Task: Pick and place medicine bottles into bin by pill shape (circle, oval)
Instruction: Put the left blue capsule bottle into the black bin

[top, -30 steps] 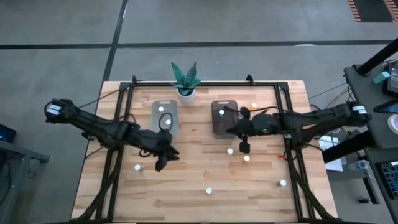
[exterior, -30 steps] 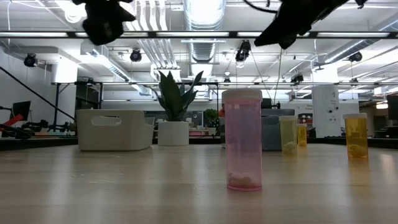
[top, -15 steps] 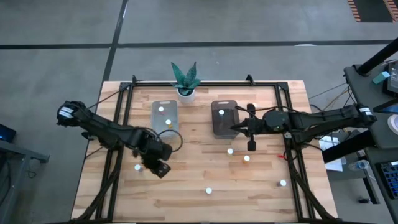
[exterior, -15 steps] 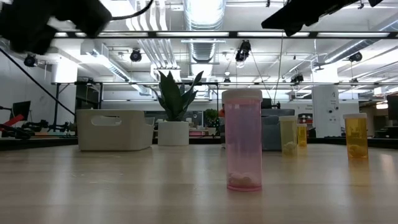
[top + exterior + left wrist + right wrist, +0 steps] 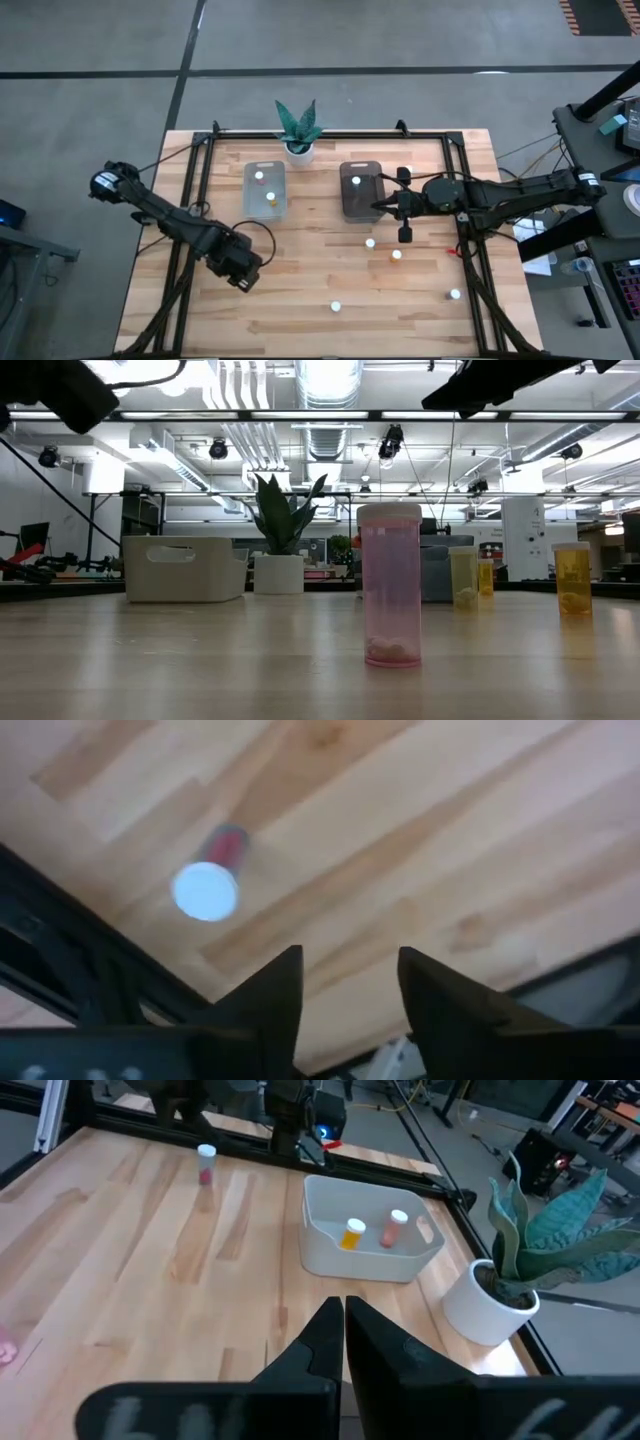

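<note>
My left gripper (image 5: 242,276) hangs open over the front left of the table, nothing between its fingers (image 5: 262,1002). Just ahead of it, in the left wrist view, stands a medicine bottle (image 5: 208,888) with a white cap and red body. The clear bin (image 5: 264,188) holds two bottles, an orange one (image 5: 352,1232) and a pink one (image 5: 395,1227). The dark bin (image 5: 360,190) holds one white-capped bottle (image 5: 355,181). My right gripper (image 5: 404,234) is shut and empty beside the dark bin. Loose bottles (image 5: 369,243) (image 5: 396,255) (image 5: 334,306) stand on the right half.
A green plant in a white pot (image 5: 298,128) stands at the back edge between the bins. One more bottle (image 5: 455,294) is near the front right corner. A black frame (image 5: 200,200) runs along the table's sides. A pink bottle (image 5: 390,585) stands close in the low view.
My left gripper has moved from beside the clear bin toward the front left and its jaws have spread wider. The right gripper drew back a little to the right, then held still.
</note>
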`<state>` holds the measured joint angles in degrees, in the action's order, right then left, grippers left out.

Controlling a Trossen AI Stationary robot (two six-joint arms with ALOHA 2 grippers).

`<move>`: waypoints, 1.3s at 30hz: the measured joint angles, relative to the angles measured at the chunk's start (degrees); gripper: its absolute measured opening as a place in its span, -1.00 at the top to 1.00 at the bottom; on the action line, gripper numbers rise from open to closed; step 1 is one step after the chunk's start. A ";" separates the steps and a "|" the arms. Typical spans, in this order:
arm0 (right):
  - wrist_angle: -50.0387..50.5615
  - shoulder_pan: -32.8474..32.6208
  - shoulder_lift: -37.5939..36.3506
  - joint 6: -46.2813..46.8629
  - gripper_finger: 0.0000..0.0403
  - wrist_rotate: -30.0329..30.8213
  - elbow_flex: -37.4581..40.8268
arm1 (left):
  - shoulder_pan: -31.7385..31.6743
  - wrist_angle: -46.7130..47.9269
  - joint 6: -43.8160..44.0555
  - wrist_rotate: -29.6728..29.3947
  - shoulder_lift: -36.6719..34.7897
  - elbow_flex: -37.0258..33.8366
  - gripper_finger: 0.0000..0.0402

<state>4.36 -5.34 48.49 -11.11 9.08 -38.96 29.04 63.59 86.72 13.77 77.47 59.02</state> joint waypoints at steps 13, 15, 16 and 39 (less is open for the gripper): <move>0.02 0.00 0.00 0.97 0.96 -0.02 0.00 | 5.93 6.28 1.93 -5.51 -0.11 -4.97 -0.05; 0.02 0.00 0.00 1.33 0.96 -0.02 0.00 | 6.00 4.20 1.92 -5.62 -0.11 -5.76 -0.05; 0.02 0.00 0.00 1.33 0.96 -0.02 0.00 | 6.03 3.67 1.92 -5.65 -0.11 -6.05 -0.05; 0.04 0.00 0.02 1.29 0.96 0.00 0.13 | 5.97 -3.13 2.70 -8.03 0.09 -11.84 0.33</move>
<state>4.40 -5.34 48.51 -9.82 9.08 -38.83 35.00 60.47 89.43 5.74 77.56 47.18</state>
